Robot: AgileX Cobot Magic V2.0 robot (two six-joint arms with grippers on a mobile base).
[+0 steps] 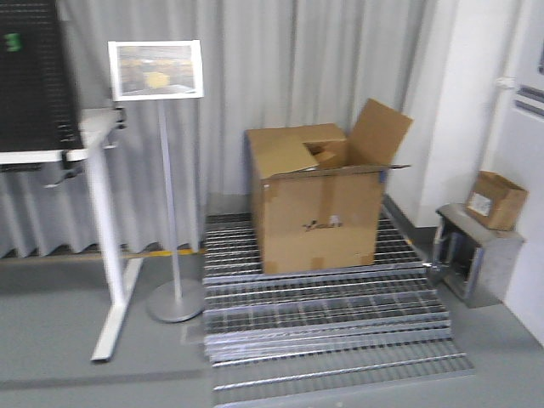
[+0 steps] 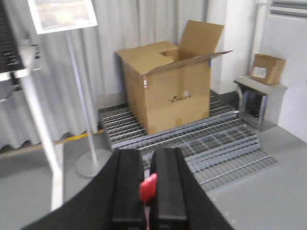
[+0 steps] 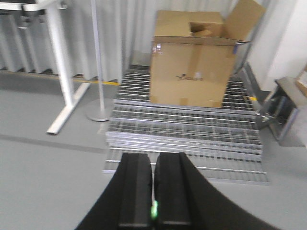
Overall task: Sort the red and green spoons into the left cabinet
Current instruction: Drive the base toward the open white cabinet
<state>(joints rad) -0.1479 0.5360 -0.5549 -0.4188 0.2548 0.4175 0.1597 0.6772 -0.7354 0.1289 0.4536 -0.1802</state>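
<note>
- At 6 o'clock in the left wrist view, the left pincer (image 2: pixel 147 158) is clenching on the red spoon (image 2: pixel 148 187). Only a small glossy red tip is peeking out between the two matte black, blocky fingers, which are hiding the rest of it.
- At 6 o'clock in the right wrist view, the right pincer (image 3: pixel 153 165) is grasping the green spoon (image 3: pixel 154 210). Just a bright green sliver is showing in the narrow gap, too little for telling bowl from handle.
- The bottom edge of each wrist view is cutting off the pincer's body.
- At 12 to 1 o'clock beyond both pincers, a large brown cardboard box (image 1: pixel 319 200) is sitting on a stack of ridged metal gratings (image 1: pixel 331 314). Its top flaps are standing open and its inside is lying out of sight.
- At 9 o'clock in the front view, a thin-poled sign stand (image 1: pixel 156 70) on a round base is standing just beside a white-legged worktop (image 1: pixel 85 136), which the left edge is cropping. The sign's picture is blurring too much for reading.
- At 3 o'clock, a small cardboard box (image 1: pixel 495 200) is resting on a grey metal unit (image 1: pixel 476 255), and its label is showing too small to read.
- At 12 o'clock, a pleated grey curtain (image 1: pixel 280 68) is hanging behind everything.
</note>
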